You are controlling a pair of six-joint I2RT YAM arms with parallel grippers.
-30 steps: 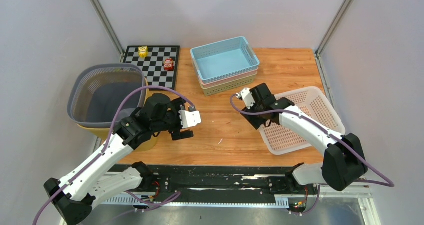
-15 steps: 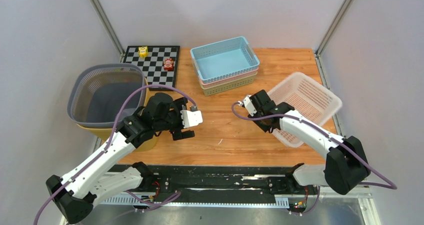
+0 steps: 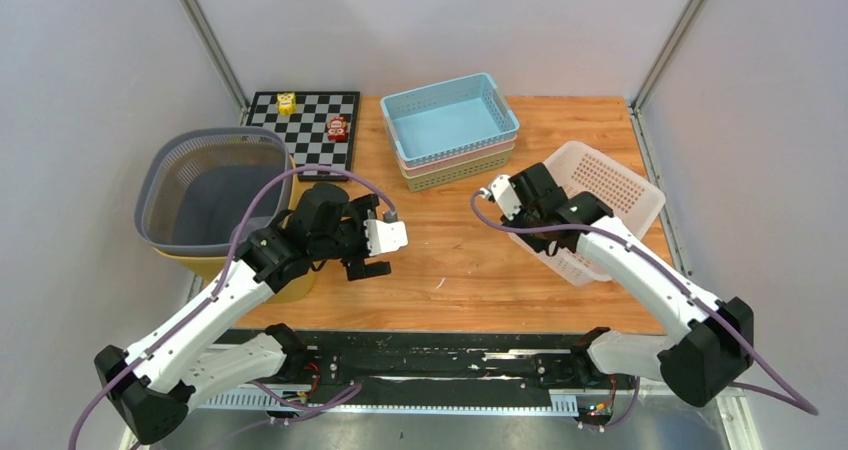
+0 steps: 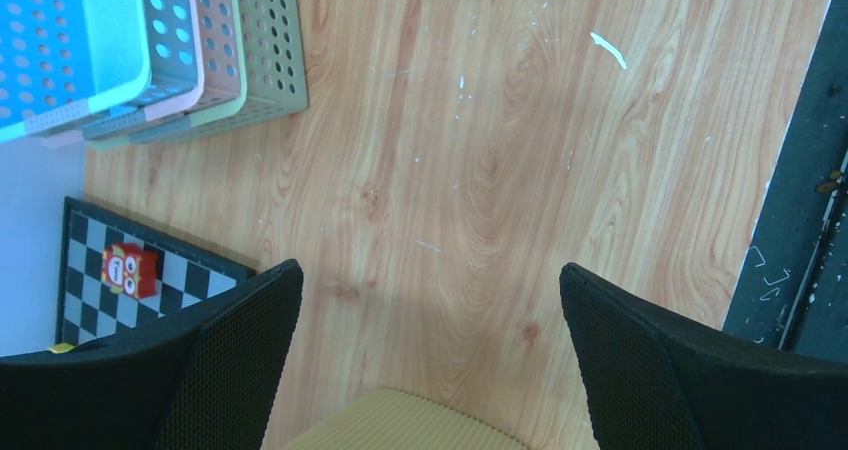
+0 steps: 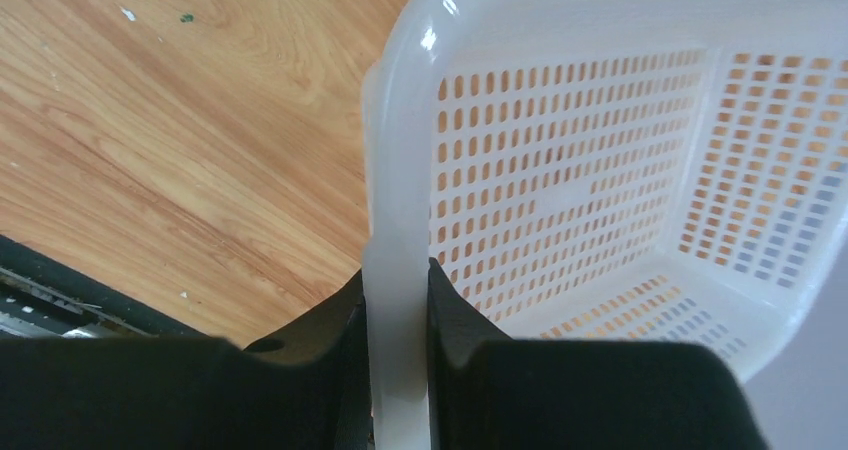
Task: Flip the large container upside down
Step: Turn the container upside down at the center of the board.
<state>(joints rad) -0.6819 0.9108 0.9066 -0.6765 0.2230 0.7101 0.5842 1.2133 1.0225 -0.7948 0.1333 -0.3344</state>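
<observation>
From above, the right gripper (image 3: 556, 228) is clamped on the near-left rim of the white basket (image 3: 612, 185), right of centre in the frame. The basket is tipped up steeply, one edge down on the wooden table (image 3: 450, 270), its open side facing up and to the right. Over on the left, the left gripper (image 3: 375, 242) hangs above bare wood with its jaws spread wide and nothing between them. Behind that arm sits a grey mesh bin (image 3: 205, 185) nested in a yellow bin (image 3: 292, 288). At the top of the frame there's a chessboard (image 3: 310, 140) carrying a yellow toy (image 3: 286, 102) and a red toy (image 3: 338, 127), and next to it a stack of trays (image 3: 450, 125), the blue one on top.

On to the left wrist camera: two black fingers (image 4: 240, 370) frame the lower corners, far apart, with only table (image 4: 480, 170) showing between them. The stack of trays (image 4: 150, 50) is in the upper left, the chessboard (image 4: 95, 250) with the red toy (image 4: 132, 270) at lower left, and a bit of the yellow bin (image 4: 400, 425) peeks in at the bottom edge.

Now the right wrist camera: the fingers (image 5: 320, 370) pinch the white basket (image 5: 600, 170) by its rim, which runs straight up the middle of the frame. Its perforated inside fills the right half; table (image 5: 200, 150) fills the left
</observation>
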